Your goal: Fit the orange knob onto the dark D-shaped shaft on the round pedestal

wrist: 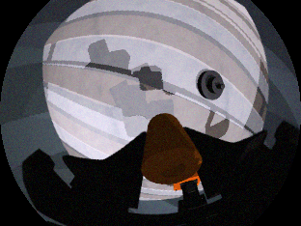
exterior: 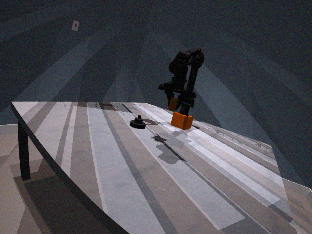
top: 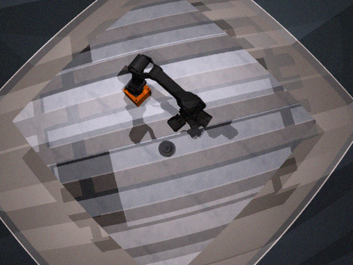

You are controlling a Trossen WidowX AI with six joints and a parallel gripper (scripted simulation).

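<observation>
My gripper is shut on the orange knob, which hangs between the fingers well above the table. In the top view the hand hides the knob. The dark round pedestal stands on the table, apart from the gripper, with its shaft bare and upright. In the wrist view the pedestal is right of and above the knob. The knob's hole and both flat sides cannot be made out.
The arm's orange base block stands on the striped table, to the right of the pedestal as seen in the exterior view. Dark shadows of the arm lie across the table near the pedestal.
</observation>
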